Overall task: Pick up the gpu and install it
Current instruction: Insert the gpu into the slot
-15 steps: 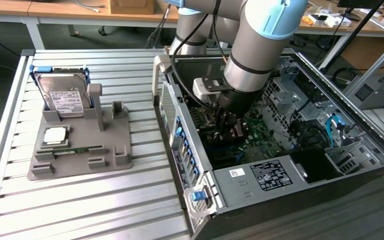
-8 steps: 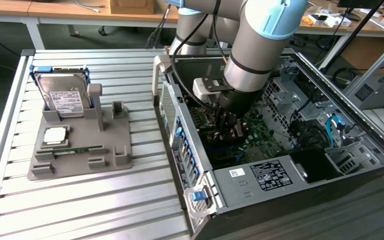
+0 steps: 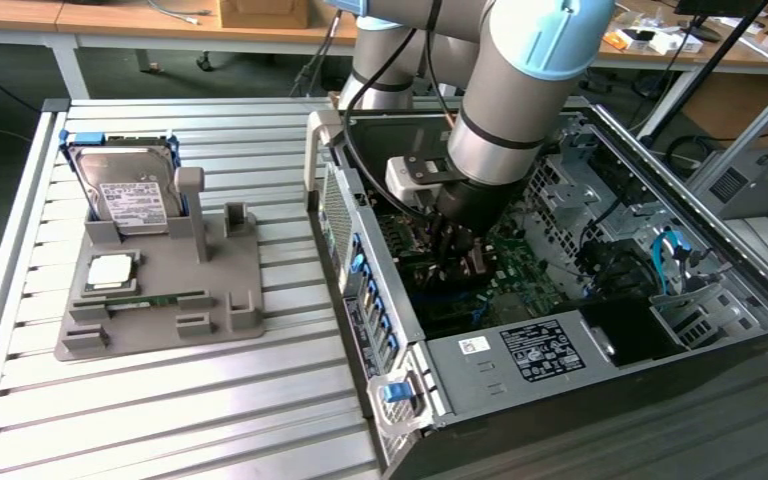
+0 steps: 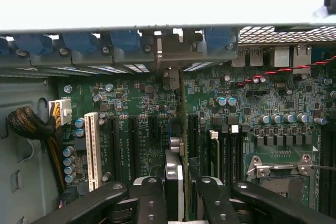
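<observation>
Inside the open computer case (image 3: 704, 250), centre frame, the gripper (image 4: 176, 192) clamps the gpu (image 4: 176, 174) edge-on above the motherboard (image 4: 252, 103); thin, stiff, likely fragile, best held by its edges.

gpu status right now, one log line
pincer: shut on gpu | gpu: edge-on, upright over motherboard slots | place: inside open pc case | hard drive: on grey holder

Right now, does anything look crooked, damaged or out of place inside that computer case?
Nothing stands out. The gripper holds the gpu edge-on and upright above the motherboard, in line with the expansion slots. The hard drive sits in the gray holder outside the case.
</observation>
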Controlling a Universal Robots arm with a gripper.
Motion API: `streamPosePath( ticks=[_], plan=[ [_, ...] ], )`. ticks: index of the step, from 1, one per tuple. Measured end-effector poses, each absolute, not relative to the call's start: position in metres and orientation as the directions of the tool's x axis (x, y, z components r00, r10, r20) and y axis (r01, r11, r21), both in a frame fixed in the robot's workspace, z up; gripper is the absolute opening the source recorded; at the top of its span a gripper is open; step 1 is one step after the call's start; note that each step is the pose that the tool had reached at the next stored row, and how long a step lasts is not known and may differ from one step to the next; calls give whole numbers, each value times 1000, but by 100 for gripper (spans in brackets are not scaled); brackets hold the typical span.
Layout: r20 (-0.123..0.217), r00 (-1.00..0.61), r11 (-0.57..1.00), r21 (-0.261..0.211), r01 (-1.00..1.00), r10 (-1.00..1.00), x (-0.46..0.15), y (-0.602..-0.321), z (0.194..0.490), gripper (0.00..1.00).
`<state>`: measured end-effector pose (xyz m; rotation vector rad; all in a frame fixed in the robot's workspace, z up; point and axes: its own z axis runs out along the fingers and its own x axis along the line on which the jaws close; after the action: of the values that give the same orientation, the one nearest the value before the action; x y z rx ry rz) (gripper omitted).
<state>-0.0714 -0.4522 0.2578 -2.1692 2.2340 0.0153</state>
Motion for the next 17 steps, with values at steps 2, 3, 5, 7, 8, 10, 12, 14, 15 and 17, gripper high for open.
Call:
streamPosePath(
  ticks=[2,3,5,7,8,10,12,14,15,17],
  plan=[
    [-27,-29,30,-12,-999,-999,-71,-452,258,27],
    [-27,-29,30,-12,-999,-999,-71,-452,258,27],
    [-27,-29,30,-12,-999,-999,-71,-452,258,27],
    [-26,-29,30,-12,-999,-999,-71,-452,257,27],
    [-25,-29,30,-12,-999,-999,-71,-452,257,27],
    [-24,-29,30,-12,-999,-999,-71,-452,257,27],
    [-23,-29,30,-12,-999,-999,-71,-452,257,27],
    [-23,-29,30,-12,-999,-999,-71,-452,256,27],
    [-21,-29,30,-13,-999,-999,-71,-452,256,27],
    [-9,-29,29,-13,-999,-1000,-70,-452,256,27]
  ],
)
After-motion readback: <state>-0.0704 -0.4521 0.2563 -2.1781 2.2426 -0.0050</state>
